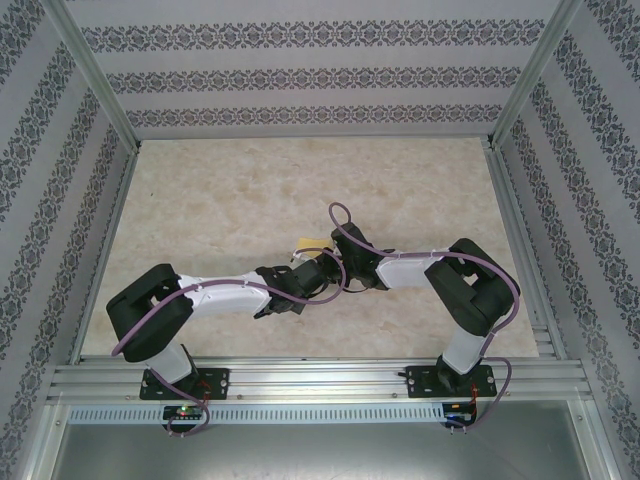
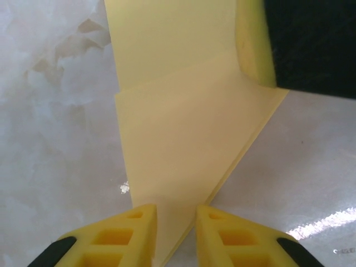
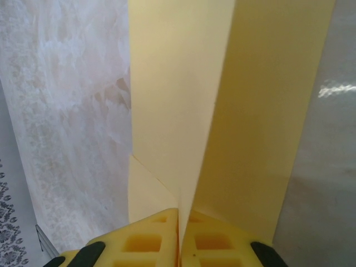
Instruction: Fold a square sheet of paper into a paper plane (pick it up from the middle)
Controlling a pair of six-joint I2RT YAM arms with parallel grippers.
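Pinching the folded yellow sheet [image 3: 183, 111], the right fingers [image 3: 144, 240] are clenched shut. Left fingers [image 2: 125, 233] stand apart, straddling its edge.

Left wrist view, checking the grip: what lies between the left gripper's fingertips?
The folded yellow paper reaches down into the gap of the left gripper, jaws apart; the left wrist view shows it.

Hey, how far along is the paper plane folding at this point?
Partway. Done: the yellow sheet already has a folded flap lying over it. In hand: the right gripper is shut on a creased edge, while the left gripper straddles the sheet's near end, jaws apart. Left: it doesn't look like a finished narrow dart yet, so further folds probably remain.
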